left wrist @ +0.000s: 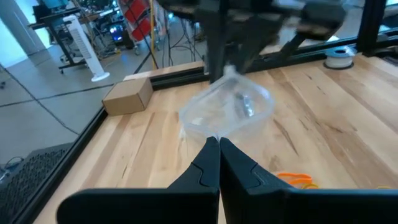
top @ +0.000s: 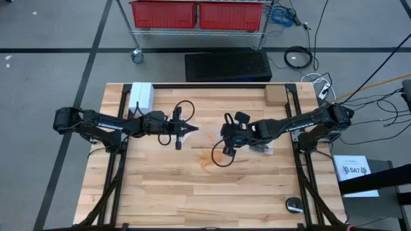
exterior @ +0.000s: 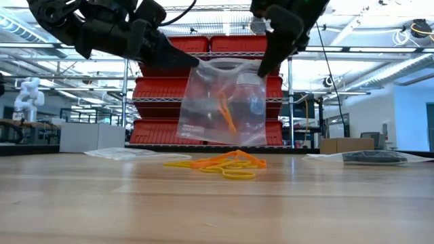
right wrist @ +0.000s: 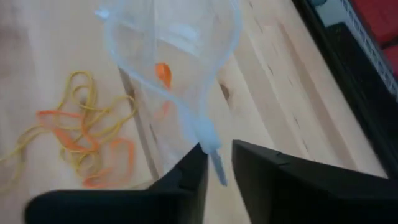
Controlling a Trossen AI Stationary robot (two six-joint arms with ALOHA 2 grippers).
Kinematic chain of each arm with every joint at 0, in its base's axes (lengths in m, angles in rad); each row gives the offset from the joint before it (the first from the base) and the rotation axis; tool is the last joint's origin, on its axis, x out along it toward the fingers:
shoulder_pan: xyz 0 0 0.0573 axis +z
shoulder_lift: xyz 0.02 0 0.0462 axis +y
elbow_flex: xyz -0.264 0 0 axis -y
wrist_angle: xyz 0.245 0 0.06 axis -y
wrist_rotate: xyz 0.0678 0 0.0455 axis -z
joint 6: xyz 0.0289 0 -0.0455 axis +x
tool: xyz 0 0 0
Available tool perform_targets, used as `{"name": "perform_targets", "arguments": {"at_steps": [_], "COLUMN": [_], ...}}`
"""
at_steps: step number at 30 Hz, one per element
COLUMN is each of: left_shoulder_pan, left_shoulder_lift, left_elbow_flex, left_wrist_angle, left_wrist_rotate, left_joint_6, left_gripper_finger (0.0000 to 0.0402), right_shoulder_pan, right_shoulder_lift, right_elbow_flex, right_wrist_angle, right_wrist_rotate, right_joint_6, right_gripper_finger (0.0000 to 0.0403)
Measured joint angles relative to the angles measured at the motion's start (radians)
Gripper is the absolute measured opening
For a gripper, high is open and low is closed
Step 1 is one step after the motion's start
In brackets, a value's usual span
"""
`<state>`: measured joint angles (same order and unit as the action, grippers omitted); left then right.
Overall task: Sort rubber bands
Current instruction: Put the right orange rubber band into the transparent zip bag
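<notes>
A clear plastic bag (exterior: 224, 102) hangs above the table's middle between my two grippers, mouth up, with an orange rubber band (exterior: 228, 115) inside it. Below the bag, a loose pile of orange and yellowish rubber bands (exterior: 220, 164) lies on the wood (top: 207, 160). My left gripper (left wrist: 219, 144) is shut on the bag's rim on the left side. My right gripper (right wrist: 219, 163) points slanting down at the rim's opposite side, its fingers a little apart around the rim strip. My left gripper pinches the bag's rim (left wrist: 216, 133) between its two fingertips, coming nearly level from the table's left. The bag hangs below the hold, clear of the table, its mouth spread open. My right gripper has the bag's rim strip (right wrist: 209, 142) in the gap between its fingers. The strip lies against one finger (right wrist: 194, 168). It comes slanting down from the right. In the low view the bag's upper right corner (exterior: 260, 66) stays up at the fingertips.
A white box (top: 141, 95) stands at the far left and a cardboard box (top: 275, 95) at the far right. Another clear bag (top: 263, 147) lies under the right arm. A black roll (top: 295, 205) sits near the front right corner. Black cable loops hang from both wrists.
</notes>
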<state>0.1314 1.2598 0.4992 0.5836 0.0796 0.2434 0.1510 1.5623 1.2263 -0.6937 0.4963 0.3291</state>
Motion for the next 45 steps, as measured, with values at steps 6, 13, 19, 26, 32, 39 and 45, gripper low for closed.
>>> {"name": "perform_targets", "arguments": {"at_steps": [6,13,19,26,32,39,45], "left_shoulder_pan": [0.016,0.019,0.019,0.020,0.020,0.020,0.020], "left_shoulder_lift": [0.000,0.000,0.000,0.000,0.000,0.000,0.000], "left_elbow_flex": [0.000,0.000,0.000,0.000,0.000,0.000,0.000], "left_wrist_angle": [-0.022,-0.020,-0.017,-0.019,-0.022,-0.025,-0.026], "left_wrist_rotate": [-0.006,-0.010,-0.010,-0.010,-0.010,-0.010,-0.010], "left_joint_6": [0.001,0.001,0.001,0.001,0.001,0.001,0.001], "left_gripper_finger": [0.0000,0.0000,0.0000,0.0000,0.0000,0.0000,0.0000], "right_shoulder_pan": [0.056,0.141,0.146,0.101,0.072,0.060,0.048], "right_shoulder_lift": [0.000,0.021,0.156,0.306,0.371,0.416,0.422], "right_elbow_flex": [0.006,0.006,0.005,0.005,0.003,0.006,0.008], "right_wrist_angle": [-0.075,-0.049,0.005,0.098,0.134,0.167,0.159], "right_wrist_rotate": [-0.086,-0.058,-0.036,-0.059,-0.119,-0.154,-0.175], "right_joint_6": [0.196,0.372,0.416,0.396,0.388,0.371,0.316], "right_gripper_finger": [0.0147,0.0207,0.0217,0.0217,0.0217,0.0214,0.0121]}}
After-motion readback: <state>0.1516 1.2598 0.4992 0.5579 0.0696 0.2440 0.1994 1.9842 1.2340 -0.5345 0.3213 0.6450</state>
